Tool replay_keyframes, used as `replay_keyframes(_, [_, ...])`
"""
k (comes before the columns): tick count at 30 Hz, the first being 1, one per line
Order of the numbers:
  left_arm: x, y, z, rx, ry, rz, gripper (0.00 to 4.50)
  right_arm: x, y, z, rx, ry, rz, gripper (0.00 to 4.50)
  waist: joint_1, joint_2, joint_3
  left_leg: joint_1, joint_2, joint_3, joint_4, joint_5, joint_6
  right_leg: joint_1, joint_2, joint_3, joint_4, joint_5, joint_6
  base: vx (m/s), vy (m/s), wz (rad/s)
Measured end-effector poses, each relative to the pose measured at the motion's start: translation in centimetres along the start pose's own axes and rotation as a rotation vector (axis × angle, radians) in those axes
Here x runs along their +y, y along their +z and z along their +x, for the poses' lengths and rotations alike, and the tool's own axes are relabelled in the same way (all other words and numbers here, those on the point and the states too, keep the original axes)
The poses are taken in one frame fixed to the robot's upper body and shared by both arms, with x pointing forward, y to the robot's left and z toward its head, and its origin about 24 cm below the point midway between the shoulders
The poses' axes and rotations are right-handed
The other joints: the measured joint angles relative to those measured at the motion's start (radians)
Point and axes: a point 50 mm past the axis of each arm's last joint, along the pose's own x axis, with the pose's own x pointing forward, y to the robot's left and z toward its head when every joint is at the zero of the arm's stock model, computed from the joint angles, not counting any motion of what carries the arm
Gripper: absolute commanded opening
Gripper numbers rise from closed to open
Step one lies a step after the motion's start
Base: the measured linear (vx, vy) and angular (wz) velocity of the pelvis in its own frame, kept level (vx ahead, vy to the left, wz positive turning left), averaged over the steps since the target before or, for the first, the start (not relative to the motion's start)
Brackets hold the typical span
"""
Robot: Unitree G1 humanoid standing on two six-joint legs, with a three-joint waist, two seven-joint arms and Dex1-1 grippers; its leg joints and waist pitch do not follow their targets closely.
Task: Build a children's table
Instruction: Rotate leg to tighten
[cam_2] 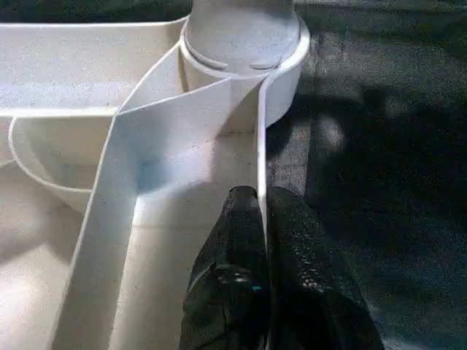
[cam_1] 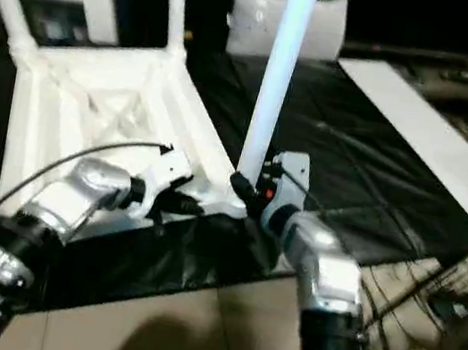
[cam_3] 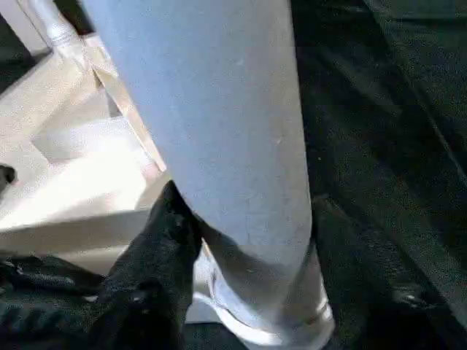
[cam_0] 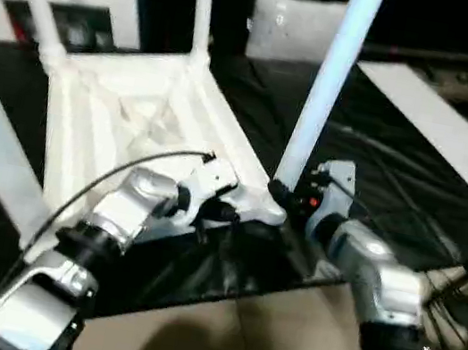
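Left jaws [cam_2: 263, 219] pinch tabletop rim [cam_2: 260, 153]; right jaws [cam_0: 289, 196] grip leg [cam_0: 326, 91].

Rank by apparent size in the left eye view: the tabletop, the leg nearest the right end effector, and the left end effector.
1. Tabletop, largest.
2. Leg near the right end effector.
3. Left end effector, smallest.

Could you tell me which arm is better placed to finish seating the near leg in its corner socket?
Right: the right gripper already grasps the leg just above the socket, while the left gripper pinches the tabletop's rim.
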Motion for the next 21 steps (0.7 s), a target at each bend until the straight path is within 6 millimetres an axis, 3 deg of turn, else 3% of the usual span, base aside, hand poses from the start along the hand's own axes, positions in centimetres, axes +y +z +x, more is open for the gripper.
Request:
replay_keyframes(2, [0.3, 0.1, -0.3, 0.000, 0.006, 0.032, 0.00, -0.2, -0.1, -0.2, 0.000, 0.001, -0.006, 2.92, -0.003, 0.006, -0.001, -0.015, 0.013, -0.009, -0.006, 0.001, -0.001, 0.004, 0.004, -0.020, -0.023, 0.000, 0.000, 0.027, 0.008, -0.08])
replay_keyframes(5, [0.2, 0.1, -0.2, -0.008, -0.002, 0.082, 0.00, -0.7, -0.5, -1.1, 0.011, 0.021, -0.021, 3.08, 0.001, 0.004, -0.001, -0.012, 0.006, 0.000, -0.008, 0.005, -0.008, 0.003, 0.004, 0.000, -0.019, 0.008, -0.004, 0.000, 0.000, 0.00])
replay_keyframes(7, [0.5, 0.1, -0.6, -0.006, 0.007, 0.113, 0.00, -0.8, -0.8, -1.5, 0.017, 0.040, -0.022, 3.33, 0.005, 0.004, -0.001, -0.014, 0.001, 0.001, -0.009, 0.005, -0.008, 0.000, 0.000, 0.003, -0.017, 0.009, -0.004, 0.000, 0.000, 0.00])
replay_keyframes(10, [1.1, 0.0, -1.2, -0.016, 0.009, 0.165, 0.00, -1.3, -0.9, -3.1, 0.022, 0.091, -0.048, 3.48, 0.024, -0.004, -0.001, -0.015, -0.006, 0.004, -0.010, 0.003, -0.002, -0.008, -0.001, 0.024, -0.007, 0.024, -0.009, 0.000, 0.000, 0.00])
replay_keyframes(11, [1.4, -0.2, -1.8, -0.013, 0.001, 0.177, 0.00, -1.5, -1.0, -3.7, 0.024, 0.108, -0.049, 3.54, 0.031, -0.004, -0.001, -0.016, -0.005, 0.005, -0.012, 0.005, 0.002, -0.011, 0.000, 0.025, -0.005, 0.022, -0.008, 0.000, 0.000, 0.00])
replay_keyframes(13, [1.6, -0.2, -2.3, -0.015, -0.011, 0.189, 0.54, -1.7, -0.9, -4.5, 0.022, 0.127, -0.057, 3.86, 0.038, -0.004, -0.001, -0.019, -0.004, 0.006, -0.016, 0.005, 0.002, -0.017, 0.001, 0.026, -0.003, 0.019, -0.009, 0.000, 0.000, 0.00])
replay_keyframes(16, [1.5, -0.8, -3.4, -0.044, -0.040, 0.188, 0.57, -1.7, -1.2, -5.7, 0.016, 0.144, -0.085, 4.02, 0.055, -0.005, -0.002, -0.019, -0.004, 0.010, -0.017, 0.005, 0.002, -0.030, 0.000, 0.031, 0.014, 0.012, -0.016, 0.000, 0.000, 0.00])
replay_keyframes(18, [1.2, -0.8, -3.8, -0.100, -0.041, 0.170, 0.84, -1.5, -1.5, -6.2, 0.008, 0.144, -0.097, 4.26, 0.067, -0.005, -0.002, -0.020, -0.005, 0.011, -0.018, 0.006, 0.000, -0.035, 0.001, 0.031, 0.023, 0.007, -0.019, 0.000, 0.000, 0.00])
replay_keyframes(21, [0.8, 1.4, -4.4, -0.288, 0.032, 0.136, 1.02, -0.7, -1.4, -6.5, -0.006, 0.151, -0.123, 4.48, 0.085, -0.004, -0.002, -0.015, -0.004, 0.011, -0.019, 0.008, -0.004, -0.033, 0.002, 0.031, 0.026, 0.001, -0.017, 0.000, 0.000, 0.00])
